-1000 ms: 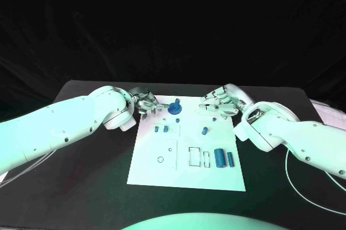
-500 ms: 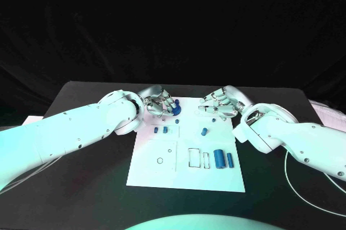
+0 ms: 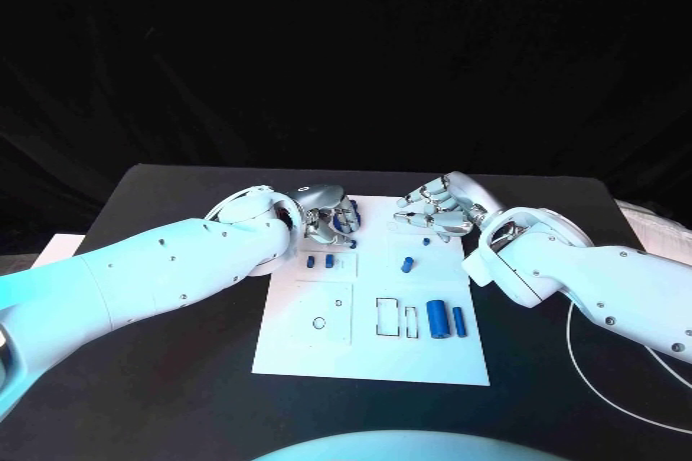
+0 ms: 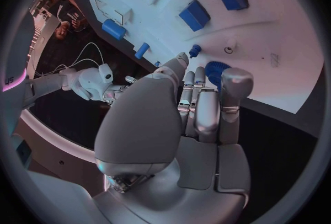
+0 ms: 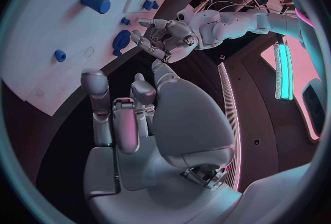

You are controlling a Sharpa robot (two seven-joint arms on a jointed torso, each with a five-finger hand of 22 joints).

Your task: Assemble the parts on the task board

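Head view: both hands crowd task board's far edge.

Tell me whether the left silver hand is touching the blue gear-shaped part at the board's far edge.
Cannot tell. In the left wrist view the left hand's fingertips overlap the blue gear part, hiding any gap or contact; the head view is also blocked.
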